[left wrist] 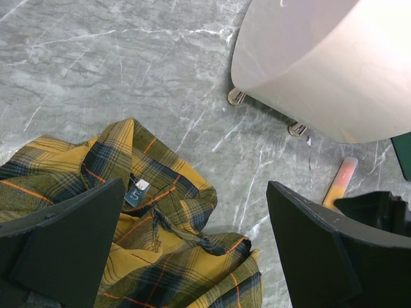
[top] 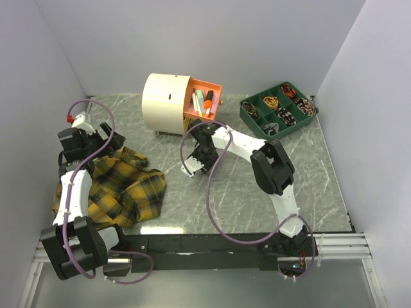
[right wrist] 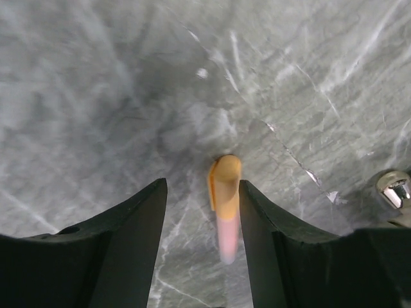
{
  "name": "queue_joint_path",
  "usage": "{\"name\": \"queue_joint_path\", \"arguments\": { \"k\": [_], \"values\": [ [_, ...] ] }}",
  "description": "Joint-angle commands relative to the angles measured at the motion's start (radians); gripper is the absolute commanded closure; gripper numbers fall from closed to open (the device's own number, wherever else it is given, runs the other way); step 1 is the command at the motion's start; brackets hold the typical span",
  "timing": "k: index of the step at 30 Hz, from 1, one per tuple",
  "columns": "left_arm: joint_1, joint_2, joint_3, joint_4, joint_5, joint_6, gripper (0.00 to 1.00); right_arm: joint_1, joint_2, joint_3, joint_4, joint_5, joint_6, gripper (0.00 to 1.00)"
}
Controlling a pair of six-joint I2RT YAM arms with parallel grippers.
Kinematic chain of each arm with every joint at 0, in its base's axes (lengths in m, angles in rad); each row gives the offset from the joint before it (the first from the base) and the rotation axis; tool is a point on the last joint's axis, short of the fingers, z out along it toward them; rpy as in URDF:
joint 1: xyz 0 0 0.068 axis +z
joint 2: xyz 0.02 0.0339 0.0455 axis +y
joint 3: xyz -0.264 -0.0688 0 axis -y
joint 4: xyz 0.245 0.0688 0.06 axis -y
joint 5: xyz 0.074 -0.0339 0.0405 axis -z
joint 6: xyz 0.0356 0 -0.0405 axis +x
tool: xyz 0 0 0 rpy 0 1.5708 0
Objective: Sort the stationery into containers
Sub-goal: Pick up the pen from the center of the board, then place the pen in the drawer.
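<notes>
The highlighter marker lies flat on the bench, directly below my right end effector. That end effector is half open and grips nothing. The marker sits inside the gap, just beside one finger, with bare bench showing between it and the other. Its long axis runs along the gap, parallel to my fingers, so closing would pinch it across its narrow width. The orange cap points away from my wrist and the pale pink body runs back towards it, blurred at the near end.

A little beyond, off to the side, stands one metal foot of the chest. Farther on, the orange drawer is pulled open with markers already in it.

My left end effector is also open and holds nothing. It hangs over the plaid cloth, well apart from the marker, so the right arm is the nearer one.
</notes>
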Motion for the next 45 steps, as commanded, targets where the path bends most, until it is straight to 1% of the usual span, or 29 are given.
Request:
{"name": "queue_joint_path", "arguments": {
  "k": [1,7,10,11,13,15,16,17,19,20,22,23,24,26,27,29,31,32,33,34,35,37,38,39,40,41,42,44,45],
  "values": [
    [0.006,-0.003,0.010,0.023,-0.005,0.018,0.01,-0.004,0.034,0.072,0.046,0.056,0.034,0.44],
    [0.009,0.000,0.010,0.023,-0.006,0.020,0.00,-0.015,0.087,0.105,0.049,0.099,0.037,0.44],
    [0.011,0.002,0.010,0.021,-0.006,0.018,0.00,-0.021,0.114,0.122,0.034,0.122,0.039,0.50],
    [0.011,0.005,0.010,0.021,-0.006,0.020,0.00,-0.021,0.120,0.132,0.028,0.126,0.042,0.54],
    [0.011,0.005,0.008,0.021,-0.006,0.018,0.01,-0.021,0.134,0.134,0.014,0.137,0.047,0.55],
    [0.012,0.005,0.007,0.023,-0.005,0.018,0.01,-0.021,0.136,0.128,0.002,0.140,0.047,0.62],
    [0.012,0.005,0.007,0.023,-0.005,0.018,0.01,-0.020,0.137,0.126,-0.007,0.146,0.048,0.67],
    [0.011,0.002,0.008,0.021,-0.003,0.018,0.01,-0.018,0.137,0.132,-0.018,0.146,0.051,0.78],
    [0.012,0.002,0.010,0.021,-0.002,0.018,0.01,-0.011,0.120,0.138,-0.047,0.134,0.068,0.87],
    [0.011,0.002,0.010,0.021,-0.003,0.017,0.01,-0.007,0.107,0.141,-0.053,0.102,0.074,0.92],
    [0.011,0.000,0.010,0.024,0.001,0.013,0.00,0.003,0.049,0.149,-0.078,0.047,0.097,0.94],
    [0.011,0.002,0.010,0.026,0.003,0.012,0.00,0.009,0.026,0.158,-0.087,-0.010,0.109,0.95],
    [0.011,0.002,0.007,0.027,0.007,0.010,0.01,0.014,-0.023,0.166,-0.107,-0.048,0.141,0.96],
    [0.011,0.005,0.008,0.034,0.011,0.003,0.00,0.032,-0.068,0.204,-0.138,-0.120,0.175,0.96],
    [0.011,0.005,0.005,0.035,0.014,0.001,0.01,0.037,-0.108,0.218,-0.156,-0.203,0.232,0.96],
    [0.011,0.006,0.005,0.043,0.021,-0.008,0.00,0.054,-0.152,0.272,-0.175,-0.287,0.302,0.96],
    [0.011,0.011,0.005,0.049,0.029,-0.016,0.01,0.063,-0.177,0.319,-0.178,-0.411,0.433,0.96],
    [0.011,0.014,0.005,0.053,0.041,-0.016,0.01,0.063,-0.195,0.336,-0.170,-0.453,0.553,0.96],
    [0.011,0.017,0.013,0.054,0.069,-0.016,0.01,0.063,-0.202,0.350,-0.135,-0.525,0.617,0.96],
    [0.011,0.026,0.014,0.055,0.075,-0.026,0.01,0.063,-0.211,0.364,-0.108,-0.550,0.686,0.96],
    [0.011,0.029,0.019,0.058,0.080,-0.034,0.00,0.057,-0.232,0.367,-0.071,-0.567,0.837,0.97],
    [0.011,0.049,0.042,0.054,0.090,-0.052,0.01,0.031,-0.258,0.350,0.105,-0.616,1.027,1.00],
    [0.011,0.056,0.056,0.046,0.093,-0.054,0.00,-0.010,-0.281,0.338,0.182,-0.640,1.232,1.00],
    [0.012,0.065,0.083,0.029,0.100,-0.051,0.01,-0.039,-0.292,0.321,0.354,-0.656,1.352,1.00],
    [0.011,0.088,0.100,0.021,0.116,-0.040,0.01,-0.065,-0.301,0.278,0.452,-0.662,1.475,1.00],
    [0.012,0.100,0.115,0.012,0.123,-0.034,0.01,-0.117,-0.311,0.261,0.626,-0.657,1.695,1.00],
    [0.011,0.112,0.150,0.000,0.127,-0.030,0.01,-0.142,-0.309,0.246,0.697,-0.644,1.788,1.00],
    [0.012,0.144,0.177,0.001,0.133,-0.019,0.00,-0.185,-0.276,0.253,0.779,-0.592,1.966,1.00],
    [0.011,0.164,0.201,0.006,0.136,-0.019,0.00,-0.216,-0.262,0.269,0.799,-0.570,1.992,1.00]
  ]
}}
